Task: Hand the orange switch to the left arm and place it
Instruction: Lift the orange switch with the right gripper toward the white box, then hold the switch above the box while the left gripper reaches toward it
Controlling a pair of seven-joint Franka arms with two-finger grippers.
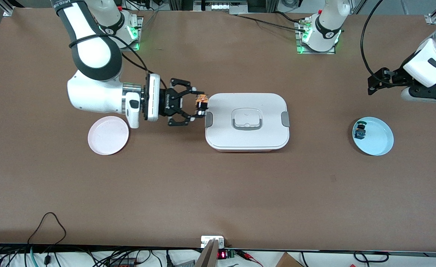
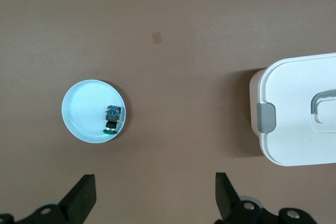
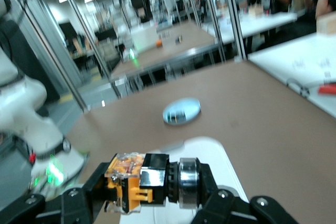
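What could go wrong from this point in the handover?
1. The right gripper holds the orange switch high above the table; a fall from this height could damage it.
2. The switch is tiny and sticks out of the jaws, so it may slip.
3. The left gripper waits open above the blue plate, a long reach from the handover.

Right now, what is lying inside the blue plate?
A small switch with a green cap lies in the blue plate, close to its rim. Its underside, resting on the plate, cannot be seen.

No text, label or number can be read anywhere.
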